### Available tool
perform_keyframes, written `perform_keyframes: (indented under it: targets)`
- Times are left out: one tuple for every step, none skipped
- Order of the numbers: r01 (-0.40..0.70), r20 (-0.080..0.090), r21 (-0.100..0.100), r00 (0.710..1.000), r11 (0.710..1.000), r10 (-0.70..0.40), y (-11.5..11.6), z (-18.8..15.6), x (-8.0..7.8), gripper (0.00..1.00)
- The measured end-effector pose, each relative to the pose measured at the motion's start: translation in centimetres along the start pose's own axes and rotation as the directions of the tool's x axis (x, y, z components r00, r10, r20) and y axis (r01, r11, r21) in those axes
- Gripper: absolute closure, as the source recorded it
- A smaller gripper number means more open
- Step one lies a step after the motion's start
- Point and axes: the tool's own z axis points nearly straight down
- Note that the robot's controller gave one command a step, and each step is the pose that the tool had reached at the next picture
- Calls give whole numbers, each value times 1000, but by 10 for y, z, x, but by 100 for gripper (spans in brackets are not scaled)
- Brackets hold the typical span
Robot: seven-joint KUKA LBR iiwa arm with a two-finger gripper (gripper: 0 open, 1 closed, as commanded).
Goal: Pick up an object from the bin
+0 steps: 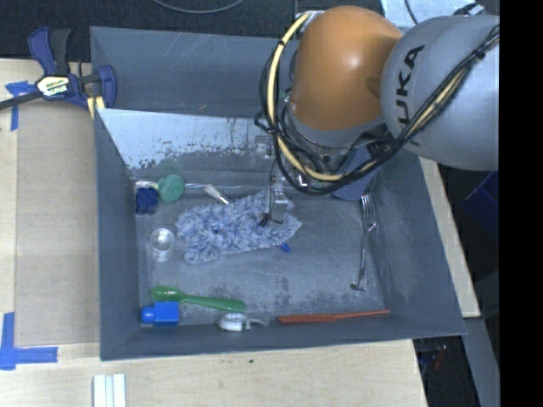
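**A:** Status on the pick?

**B:** Arm reaches in from the right. The gripper (270, 220) is down on the blue-and-white cloth (222, 231), at its upper right end. The cloth lies crumpled mid-bin on the floor of the bin (114, 253).

**A:** Jaws?

**B:** Narrow, tips close together and touching the fabric. Can't tell whether a fold is pinched between them, so no confirmed hold.

**A:** Anything lifted?

**B:** No. The cloth rests on the floor and no part looks raised. Judged: approach done, grasp at contact stage at best, lift and carry-out not yet done.

**A:** Neighbours in the way?

**B:** A small white stick (216, 195) lies at the cloth's upper edge, just left of the gripper. The fork (366, 227) is well apart on the right. The green round cap (172, 186) and clear cup (161, 241) sit left of the cloth, away from the gripper. The blue block (161, 315) and orange stick (331, 316) lie along the front wall, well apart.

**A:** Risk?

**B:** It's soft cloth, so a thin pinch may slip. It could also drag the white stick along when it rises. That's a judgement, not something observed.
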Motion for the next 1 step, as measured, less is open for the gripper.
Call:
perform_keyframes:
  targets:
    - [-3,8,-1,1000,1000,3,-1,-5,-1,0]
